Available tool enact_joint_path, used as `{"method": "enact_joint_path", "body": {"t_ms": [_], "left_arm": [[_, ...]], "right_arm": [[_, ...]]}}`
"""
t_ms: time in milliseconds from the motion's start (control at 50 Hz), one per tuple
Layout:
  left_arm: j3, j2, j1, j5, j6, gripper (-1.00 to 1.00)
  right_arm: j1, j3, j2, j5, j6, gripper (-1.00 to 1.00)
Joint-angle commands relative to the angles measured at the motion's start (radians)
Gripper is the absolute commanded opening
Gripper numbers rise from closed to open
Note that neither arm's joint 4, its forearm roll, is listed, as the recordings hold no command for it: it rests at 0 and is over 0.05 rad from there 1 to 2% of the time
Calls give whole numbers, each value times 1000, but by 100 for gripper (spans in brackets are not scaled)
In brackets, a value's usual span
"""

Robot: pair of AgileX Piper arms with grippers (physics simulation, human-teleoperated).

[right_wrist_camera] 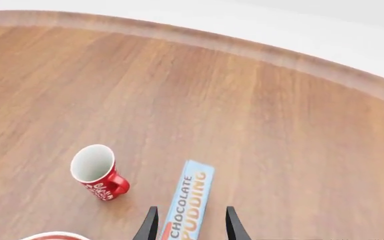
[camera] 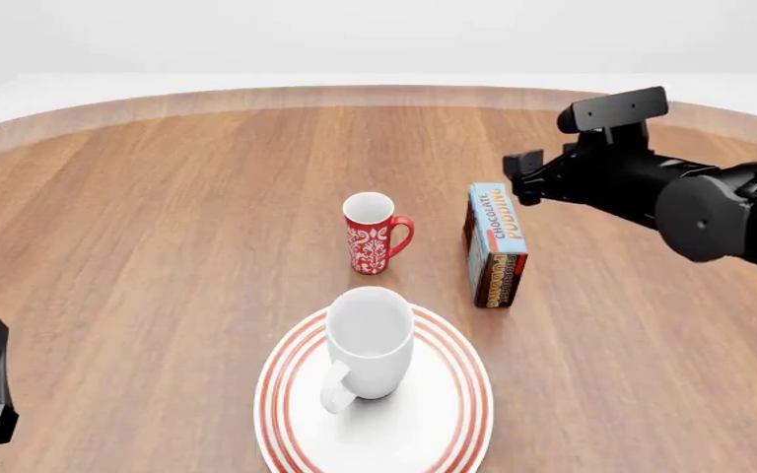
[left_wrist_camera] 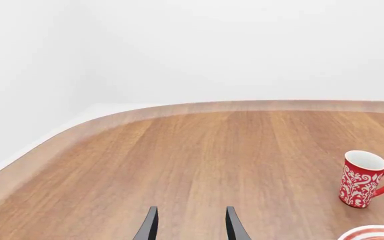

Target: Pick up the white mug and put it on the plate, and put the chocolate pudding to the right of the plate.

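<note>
Reaching in from three o'clock in the front view, your right arm stretches level above the table (camera: 115, 227), its black links pointing toward nine o'clock and its right gripper (camera: 526, 177) hanging just past the far end of the chocolate pudding (camera: 497, 246); the right wrist view looks down along two dark fingers (right_wrist_camera: 150, 225) standing apart, the light blue lettered face of the box showing between them, though whether they touch the box cannot be told from these frames. The chocolate pudding stands on its long edge on the wood, at about one o'clock from the plate (camera: 451, 414) and just beside the red mug (camera: 374, 233), which sits upright at twelve o'clock from the plate with its handle toward three o'clock. The white mug (camera: 368, 345) already stands upright on the plate, toward the plate's far half, its handle pointing to about seven o'clock; the plate lies at six o'clock in the front view, its near rim cut by the frame. Your left arm shows only as a black piece at the frame's eight o'clock corner; its left gripper (left_wrist_camera: 190, 225) hovers over bare wood in the left wrist view, fingers parted with nothing between them, the red mug and a sliver of the plate's ringed rim well off to one side.
</note>
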Motion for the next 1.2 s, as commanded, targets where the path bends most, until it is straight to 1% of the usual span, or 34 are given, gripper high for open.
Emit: {"method": "enact_joint_path", "body": {"t_ms": [20,40,60,80,340,720,740,820,920,1200], "left_arm": [[0,0,0,0,0,100],[0,0,0,0,0,100],[0,0,1,0,0,100],[0,0,1,0,0,100],[0,0,0,0,0,100],[0,0,0,0,1,100],[0,-2,-3,-7,-22,100],[0,-2,-3,-7,-22,100],[0,-2,-4,-7,-23,100],[0,-2,-3,-8,-23,100]], "right_arm": [[1,-17,26,7,19,100],[1,-17,26,7,19,100],[2,-23,46,7,34,100],[3,-25,49,7,37,100],[6,-48,91,16,66,100],[16,-83,145,39,135,100],[16,-83,146,38,137,100],[10,-85,158,36,148,100],[1,-83,165,32,158,100],[-10,-76,185,17,158,100]]}}
